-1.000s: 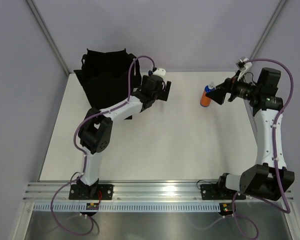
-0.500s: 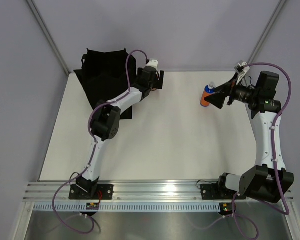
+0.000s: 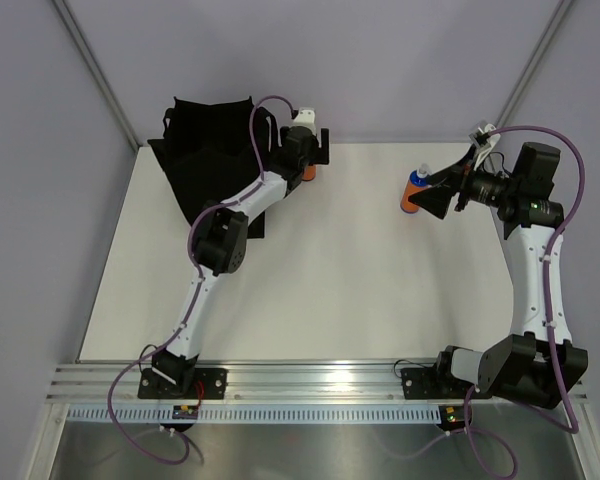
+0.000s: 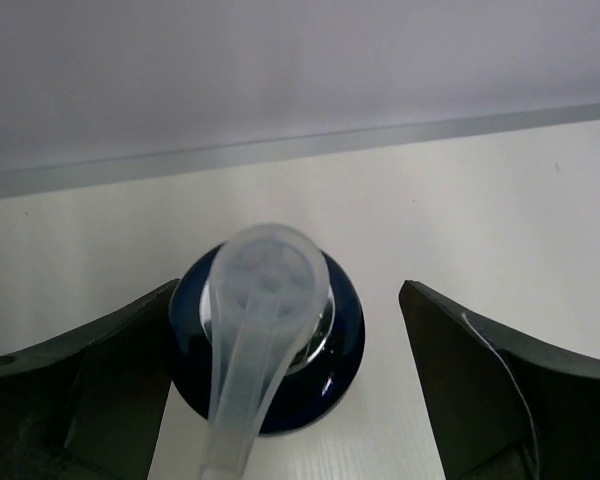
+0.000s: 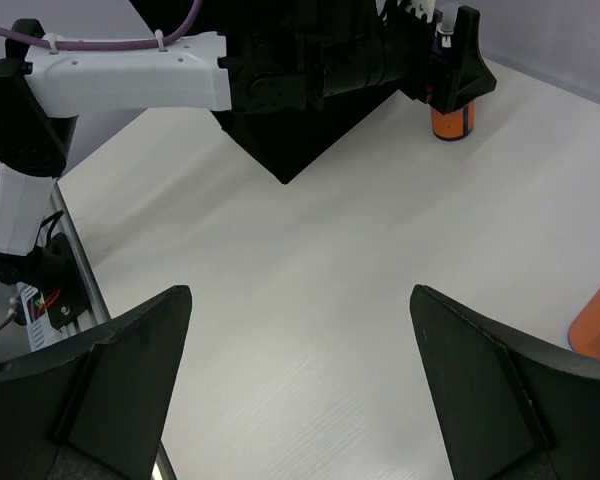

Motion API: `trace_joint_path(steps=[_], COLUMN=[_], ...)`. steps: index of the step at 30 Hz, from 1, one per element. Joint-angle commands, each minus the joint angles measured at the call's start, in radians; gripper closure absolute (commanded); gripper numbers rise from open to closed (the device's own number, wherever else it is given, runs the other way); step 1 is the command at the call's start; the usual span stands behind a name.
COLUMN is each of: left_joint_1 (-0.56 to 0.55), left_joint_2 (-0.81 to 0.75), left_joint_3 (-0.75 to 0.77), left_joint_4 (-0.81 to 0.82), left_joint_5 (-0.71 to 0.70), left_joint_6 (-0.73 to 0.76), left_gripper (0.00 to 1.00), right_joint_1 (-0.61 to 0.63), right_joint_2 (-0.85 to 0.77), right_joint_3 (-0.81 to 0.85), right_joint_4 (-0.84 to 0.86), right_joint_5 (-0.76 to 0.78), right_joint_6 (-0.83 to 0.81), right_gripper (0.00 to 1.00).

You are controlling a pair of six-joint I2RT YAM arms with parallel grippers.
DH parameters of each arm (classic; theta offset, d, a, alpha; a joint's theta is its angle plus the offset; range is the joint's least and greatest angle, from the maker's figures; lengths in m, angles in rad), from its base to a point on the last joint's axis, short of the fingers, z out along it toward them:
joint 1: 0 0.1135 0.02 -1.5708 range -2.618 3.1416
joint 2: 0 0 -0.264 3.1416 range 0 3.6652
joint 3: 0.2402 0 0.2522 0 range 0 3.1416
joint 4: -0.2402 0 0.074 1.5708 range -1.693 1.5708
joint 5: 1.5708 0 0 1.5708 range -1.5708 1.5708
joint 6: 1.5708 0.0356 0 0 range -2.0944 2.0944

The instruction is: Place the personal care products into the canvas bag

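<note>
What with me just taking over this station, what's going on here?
The robot is packing bottles into a black bag. Its left hand is open around an orange bottle with a blue top, standing on the table right beside the bag, not yet gripped. The right hand is open too, holding nothing, close to a second orange bottle at the far right. The bag's inside cannot be seen.
</note>
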Motion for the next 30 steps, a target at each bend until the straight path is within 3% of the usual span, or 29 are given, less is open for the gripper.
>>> trace_joint_path(steps=[1, 7, 11, 13, 14, 18, 26, 30], left_joint_1=[0.029, 0.043, 0.043, 0.043, 0.043, 0.038, -0.044, -0.049], left_joint_2=[0.024, 0.032, 0.004, -0.023, -0.034, -0.105, -0.432, -0.566], left_joint_3=[0.077, 0.077, 0.016, -0.018, -0.042, -0.14, -0.417, -0.455], left_joint_4=[0.101, 0.096, 0.124, 0.141, 0.145, 0.196, 0.296, 0.201], left_joint_5=[0.031, 0.054, 0.067, 0.085, 0.088, 0.131, 0.353, 0.481], left_joint_6=[-0.066, -0.104, -0.101, -0.092, -0.077, -0.049, 0.031, -0.01], left_gripper=[0.14, 0.38, 0.63, 0.71, 0.84, 1.0, 1.0, 1.0], right_joint_1=[-0.003, -0.003, -0.003, -0.003, -0.003, -0.003, -0.003, -0.002], right_joint_2=[-0.034, -0.043, -0.043, -0.043, -0.043, -0.042, -0.05, -0.053], right_joint_3=[0.007, 0.009, 0.009, 0.007, 0.009, 0.006, 0.0, -0.009], right_joint_4=[0.03, 0.027, 0.024, 0.019, 0.021, 0.018, 0.018, 0.027], right_joint_5=[-0.032, -0.035, -0.031, -0.028, -0.028, -0.018, -0.017, -0.018], right_joint_6=[-0.001, -0.001, -0.007, -0.01, -0.01, -0.018, -0.022, -0.016], right_gripper=[0.01, 0.0, 0.01, 0.01, 0.01, 0.0, 0.0, 0.01])
